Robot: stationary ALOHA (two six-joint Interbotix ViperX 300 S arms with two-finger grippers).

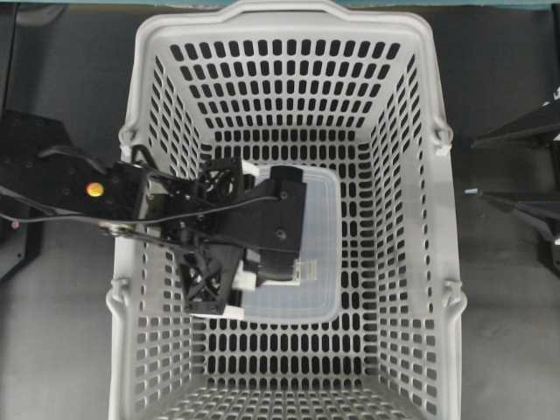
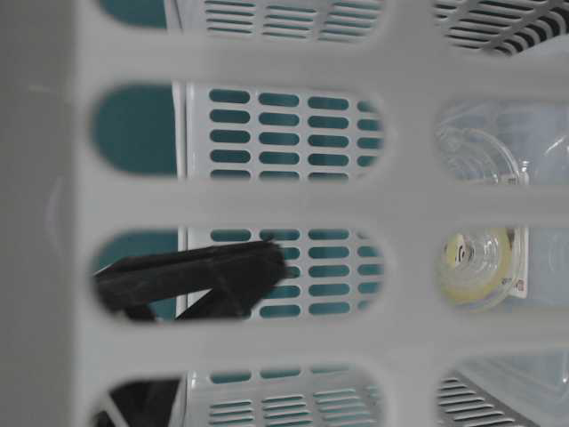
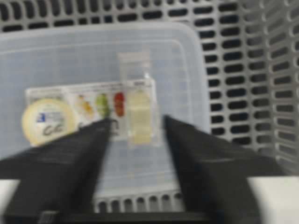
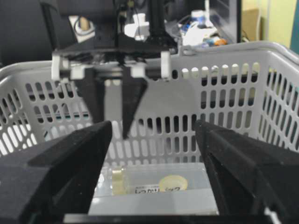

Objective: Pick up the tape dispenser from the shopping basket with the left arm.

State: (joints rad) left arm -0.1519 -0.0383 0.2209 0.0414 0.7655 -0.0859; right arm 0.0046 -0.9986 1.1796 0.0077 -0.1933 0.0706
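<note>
Tape dispenser point(image 3: 139, 109): it is lying on the lid of the clear food box point(image 3: 56, 56), on the printed label, inside the shopping basket point(image 1: 411, 289); in the left wrist view it is sitting between the two dark fingers.
Left gripper point(image 3: 136, 126): it is hanging above the dispenser with its fingers spread, touching nothing.
Right gripper point(image 4: 153, 135): it is waiting outside the basket, fingers apart and empty.
Slip risk: the dispenser is small, clear and smooth, so a squeeze landing off-centre is likely sending it skating across the slick lid.
Wrong-grasp risk: coming down too far is pressing the fingertips into the food box, or catching its lid edge instead.
Wall risk: the arm is reaching over the rim, so lifting at a slant is risking a knock on the slotted wall.
</note>
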